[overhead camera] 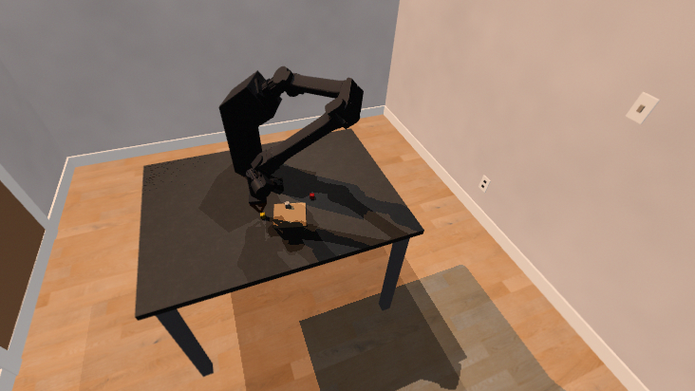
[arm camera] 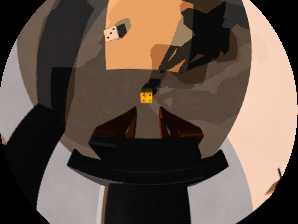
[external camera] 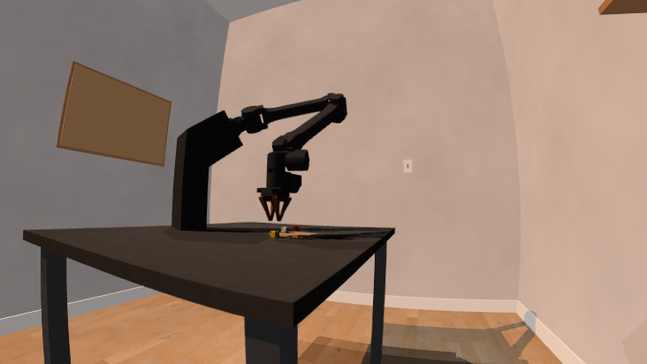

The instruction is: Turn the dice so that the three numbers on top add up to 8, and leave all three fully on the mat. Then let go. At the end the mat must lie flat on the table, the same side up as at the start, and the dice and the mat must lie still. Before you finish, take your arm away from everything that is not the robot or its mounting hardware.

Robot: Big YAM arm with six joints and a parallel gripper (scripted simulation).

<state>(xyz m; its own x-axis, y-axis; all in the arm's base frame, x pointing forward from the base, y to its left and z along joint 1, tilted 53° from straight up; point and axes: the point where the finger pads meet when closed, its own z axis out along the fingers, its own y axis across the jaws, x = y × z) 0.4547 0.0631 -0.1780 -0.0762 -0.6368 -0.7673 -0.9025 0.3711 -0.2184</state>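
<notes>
The orange mat (overhead camera: 297, 213) (arm camera: 152, 25) lies flat on the table. The white die (overhead camera: 287, 203) (external camera: 284, 229) (arm camera: 111, 33) is at one edge of the mat; whether it is fully on it I cannot tell. The yellow die (overhead camera: 262, 214) (external camera: 273, 234) (arm camera: 146, 96) lies on the table just off the mat, its bright face showing several pips. The red die (overhead camera: 311, 195) (external camera: 294, 228) lies off the mat on the table, pips unreadable; it is out of the wrist view. My gripper (external camera: 274, 220) (arm camera: 147, 110) is partly open and empty, pointing down above the table near the yellow die.
The dark table (overhead camera: 189, 252) (external camera: 158, 261) carries the arm's black pedestal (overhead camera: 245, 140) (external camera: 192, 180) at its back. Dark arm shadows cross the mat's front part and the table around it.
</notes>
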